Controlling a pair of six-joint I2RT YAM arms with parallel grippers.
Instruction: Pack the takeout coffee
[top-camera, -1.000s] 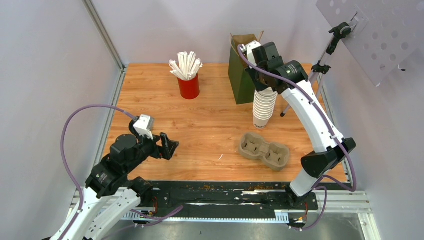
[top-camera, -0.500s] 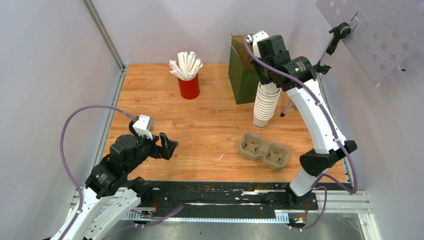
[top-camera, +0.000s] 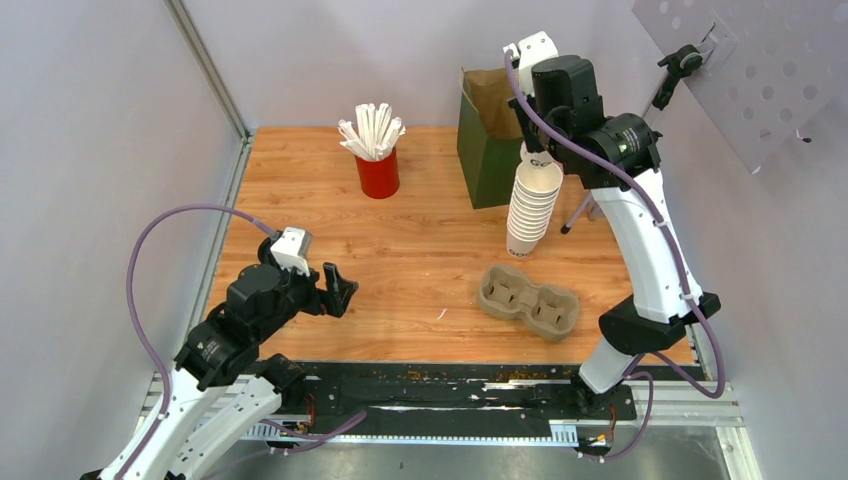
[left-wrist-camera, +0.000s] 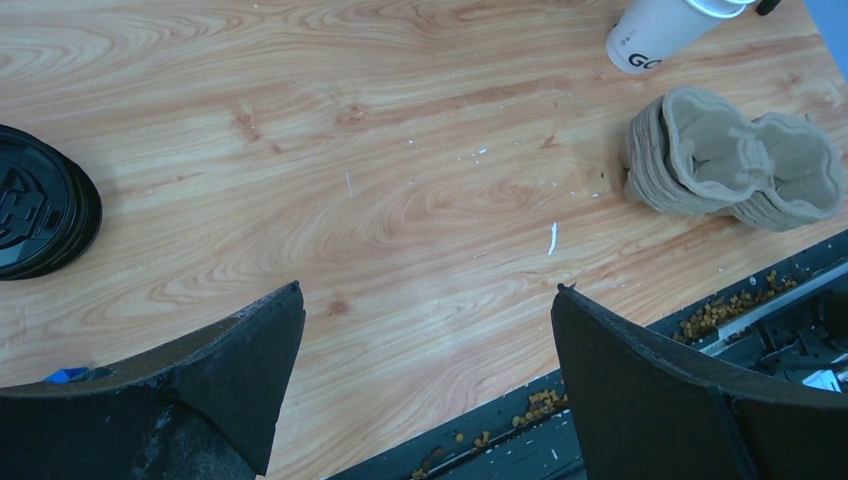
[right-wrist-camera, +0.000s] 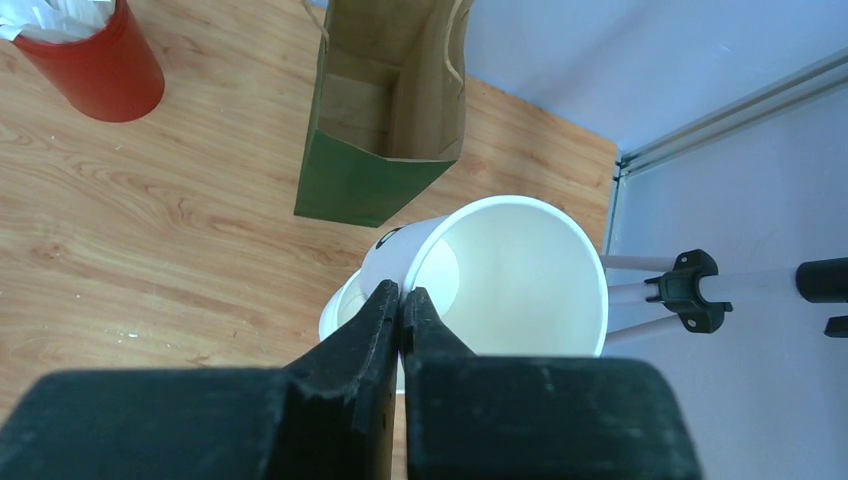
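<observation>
No lidded takeout coffee shows in any view. My right gripper (right-wrist-camera: 401, 292) is shut on the rim of a lidless white paper cup (right-wrist-camera: 520, 275). It holds this cup up over the tall stack of white cups (top-camera: 527, 215), the cup's base just at the stack's top. The top view has that gripper (top-camera: 537, 143) at the back right, beside the open green paper bag (top-camera: 488, 145). Near the table's front left my left gripper (top-camera: 340, 290) hangs open over bare wood, nothing between its fingers (left-wrist-camera: 250, 350). A pile of black lids (left-wrist-camera: 40, 215) lies at its left.
A stack of brown pulp cup carriers (top-camera: 530, 301) lies front right of centre. The red cup of wrapped straws (top-camera: 377, 160) stands at the back. A tripod (top-camera: 600, 200) stands just right of the cup stack by the right wall. A black strip runs along the near edge.
My right gripper has risen, drawing the top cup up out of the stack. The left arm has barely moved and stays open.
</observation>
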